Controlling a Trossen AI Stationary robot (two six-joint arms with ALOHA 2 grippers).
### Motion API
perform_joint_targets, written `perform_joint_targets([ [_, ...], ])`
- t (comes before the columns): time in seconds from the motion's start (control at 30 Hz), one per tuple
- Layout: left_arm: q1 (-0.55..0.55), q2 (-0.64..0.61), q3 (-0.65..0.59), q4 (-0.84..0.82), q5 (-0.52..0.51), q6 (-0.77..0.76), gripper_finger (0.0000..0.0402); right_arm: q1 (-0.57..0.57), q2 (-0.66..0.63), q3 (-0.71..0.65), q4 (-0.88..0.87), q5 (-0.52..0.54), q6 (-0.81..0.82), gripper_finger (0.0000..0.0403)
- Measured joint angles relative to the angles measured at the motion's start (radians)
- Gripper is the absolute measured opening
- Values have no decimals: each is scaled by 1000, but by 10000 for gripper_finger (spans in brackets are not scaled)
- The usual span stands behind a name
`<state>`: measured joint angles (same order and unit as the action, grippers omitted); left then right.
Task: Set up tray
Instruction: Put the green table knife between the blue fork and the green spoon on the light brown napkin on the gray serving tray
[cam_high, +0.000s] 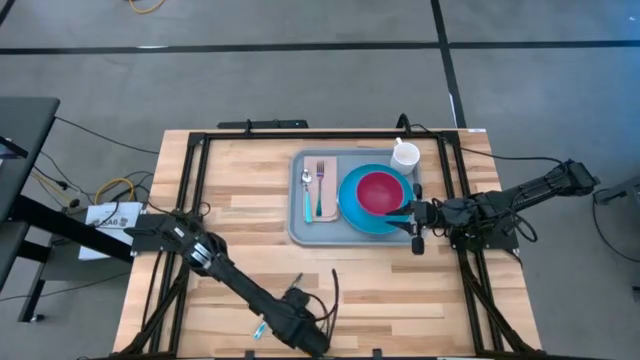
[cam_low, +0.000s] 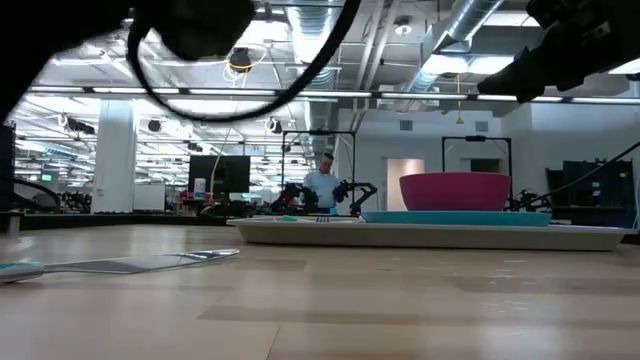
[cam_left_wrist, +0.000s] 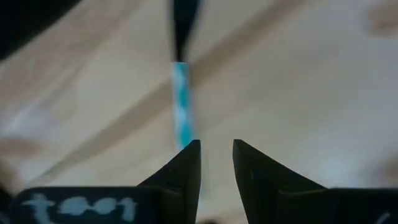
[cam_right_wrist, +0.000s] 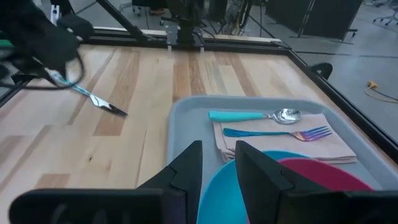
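Nearest the low camera lies a knife (cam_low: 120, 264) with a teal handle, flat on the table (cam_low: 400, 300); beyond it the tray (cam_low: 440, 235) sits level, carrying plate and red bowl (cam_low: 455, 190). From above, the tray (cam_high: 300, 225) is right of centre, the right gripper (cam_high: 417, 215) at its edge, fingers slightly apart and empty; the left gripper (cam_high: 290, 318) hovers by the knife (cam_high: 259, 328), fingers parted, seemingly holding nothing. Loaded and stiff, the tray likely slides easily; its raised rim is the place to grip.
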<state>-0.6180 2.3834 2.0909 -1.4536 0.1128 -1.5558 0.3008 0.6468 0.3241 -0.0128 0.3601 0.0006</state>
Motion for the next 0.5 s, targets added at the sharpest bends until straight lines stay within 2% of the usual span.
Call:
perform_joint_targets([
  [0.2,24,6,-53,-59,-3,53,83,0,0,0,10,-2,-8,91],
  [0.4,53,6,-77,57,2,134,83,0,0,0,22,-2,-35,91],
  [0.5,69,6,-83,43,-14,149,83,0,0,0,21,-2,-35,91],
])
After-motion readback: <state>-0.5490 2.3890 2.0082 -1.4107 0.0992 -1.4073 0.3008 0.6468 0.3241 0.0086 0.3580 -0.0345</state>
